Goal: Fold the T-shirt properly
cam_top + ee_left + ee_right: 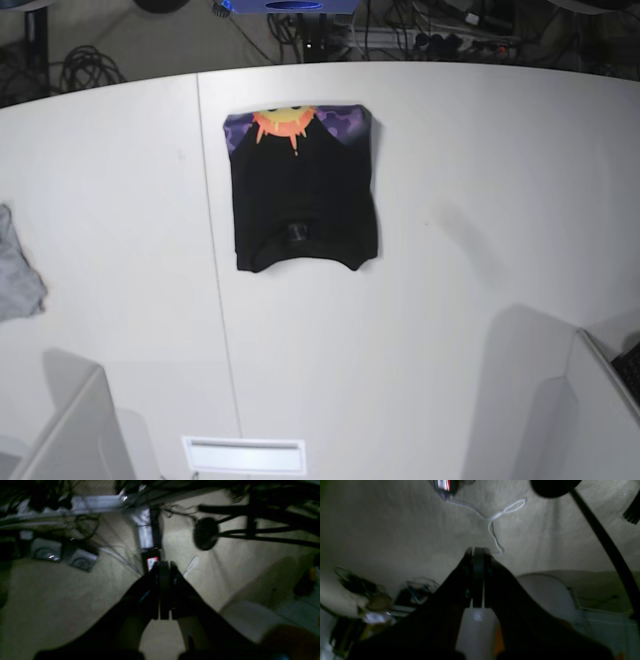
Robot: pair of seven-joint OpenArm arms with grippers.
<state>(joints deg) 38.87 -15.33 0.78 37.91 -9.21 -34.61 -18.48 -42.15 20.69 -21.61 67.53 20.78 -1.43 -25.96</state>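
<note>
T-shirt [303, 195]: soft black cloth, folded into a compact, roughly rectangular packet; it lies flat on the far middle of the table, its lower edge gently curved, a small label showing near that edge.
Print: an orange-yellow sun with spiky rays and a purple patterned band run along the packet's far edge.
Table [480, 200]: smooth, matte white top with a rounded far rim and a thin seam running front to back just left of the shirt.
Grey cloth [18, 270]: small, crumpled, limp fabric at the table's left edge, well apart from the shirt.
Left gripper [163, 566]: dark, wedge-shaped fingers pressed together with nothing between them; it is raised over beige carpeted floor, blurred.
Right gripper [477, 552]: the same dark tapering shape, fingers pressed flat against each other, holding nothing.
White cable [495, 520]: thin, looped cord on the textured beige floor beyond the right gripper's tips.
</note>
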